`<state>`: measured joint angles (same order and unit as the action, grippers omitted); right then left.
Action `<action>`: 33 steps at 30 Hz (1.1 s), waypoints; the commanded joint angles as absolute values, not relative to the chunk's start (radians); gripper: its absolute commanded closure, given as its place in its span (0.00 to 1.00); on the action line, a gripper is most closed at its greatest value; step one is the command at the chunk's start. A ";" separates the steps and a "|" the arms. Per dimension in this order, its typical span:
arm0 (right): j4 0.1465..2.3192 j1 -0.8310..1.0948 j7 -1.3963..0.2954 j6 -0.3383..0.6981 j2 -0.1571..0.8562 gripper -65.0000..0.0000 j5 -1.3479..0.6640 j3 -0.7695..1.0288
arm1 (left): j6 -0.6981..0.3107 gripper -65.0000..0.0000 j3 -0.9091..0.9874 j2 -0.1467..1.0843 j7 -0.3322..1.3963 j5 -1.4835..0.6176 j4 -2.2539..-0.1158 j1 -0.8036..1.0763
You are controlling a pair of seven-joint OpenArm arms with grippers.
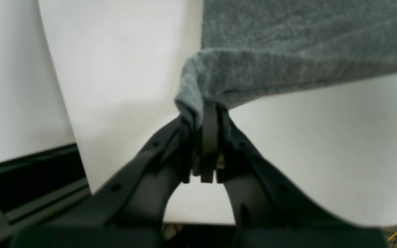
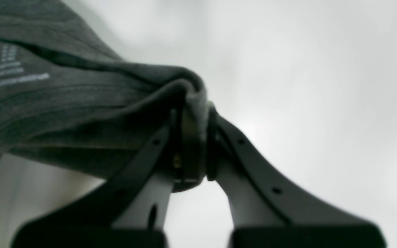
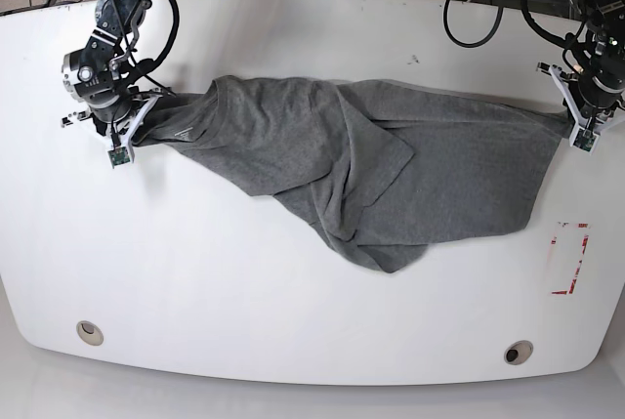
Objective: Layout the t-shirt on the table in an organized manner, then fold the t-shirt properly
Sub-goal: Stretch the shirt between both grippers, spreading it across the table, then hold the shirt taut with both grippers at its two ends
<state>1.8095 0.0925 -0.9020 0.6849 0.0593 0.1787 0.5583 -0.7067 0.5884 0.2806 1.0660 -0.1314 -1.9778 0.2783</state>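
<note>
From the base view you see the whole grey t-shirt [image 3: 361, 175] stretched across the white counter [image 3: 244, 312] between your two arms, bunched and creased through the middle, with a lower flap sagging toward the near edge. That view also gives you the two round grommets [image 3: 89, 332] and the red-and-white sticker [image 3: 571, 258], which neither wrist camera catches.

Your left wrist view shows what the base view cannot: the left hand [image 1: 208, 113] is clenched on a gathered corner of the fabric, lifted off the counter. Your right wrist view shows the right hand [image 2: 193, 113] likewise clamped on a rolled fold, with pale printed lines on the cloth nearby, too blurred to read.

Both arms reach in from the far edge, wrists angled down and outward, one at each end of the shirt.
</note>
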 commanded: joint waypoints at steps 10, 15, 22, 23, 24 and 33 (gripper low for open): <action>1.876 0.162 -0.886 0.676 -0.005 1.00 0.183 0.562 | -0.698 1.00 0.599 0.306 1.056 -0.116 -1.991 0.352; 1.876 0.177 -0.886 0.676 -0.019 1.00 0.183 0.562 | -0.698 1.00 0.599 0.306 1.056 -0.116 -1.991 0.371; 1.874 0.203 -0.886 0.676 -0.021 1.00 0.183 0.561 | -0.698 1.00 0.601 0.306 1.056 -0.114 -1.991 0.374; 1.874 0.205 -0.886 0.676 -0.021 1.00 0.183 0.561 | -0.698 1.00 0.601 0.306 1.056 -0.114 -1.991 0.374; 1.874 0.205 -0.886 0.676 -0.021 1.00 0.183 0.561 | -0.698 1.00 0.601 0.306 1.056 -0.114 -1.991 0.374; 1.874 0.206 -0.886 0.676 -0.021 1.00 0.183 0.561 | -0.698 1.00 0.599 0.303 1.056 -0.056 -1.991 0.371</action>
